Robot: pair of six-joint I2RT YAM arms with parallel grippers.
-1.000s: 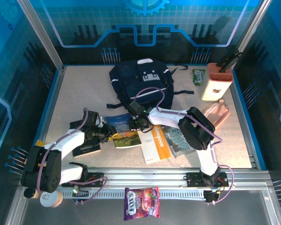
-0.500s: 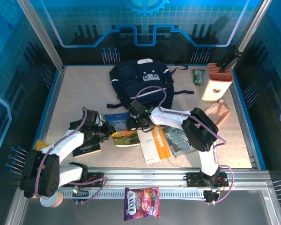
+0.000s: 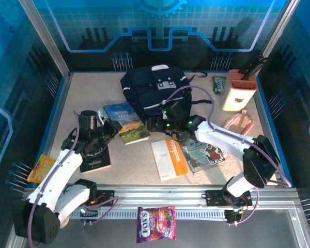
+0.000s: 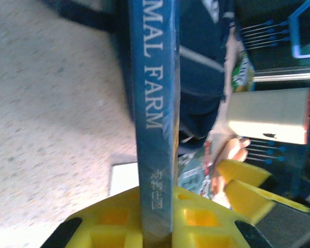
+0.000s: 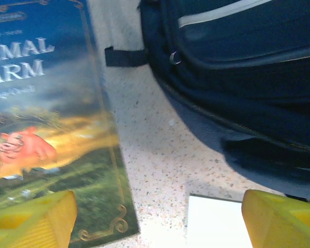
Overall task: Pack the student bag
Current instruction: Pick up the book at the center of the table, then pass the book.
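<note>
Pinching the book (image 3: 126, 124) in my left end effector (image 3: 109, 129); my right end effector (image 3: 153, 124) is spread, the bag (image 3: 155, 89) at its twelve o'clock.

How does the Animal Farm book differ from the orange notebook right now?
The Animal Farm book is clamped at its spine in the left gripper; the orange notebook lies loose on the table. The book's cover is blue with a landscape; the notebook's is orange and white. Both are outside the student bag.

Speckled table (image 3: 75, 101) under student bag (image 3: 144, 88), orange notebook (image 3: 170, 159), black book (image 3: 95, 160), green packet (image 3: 218, 84)
</note>
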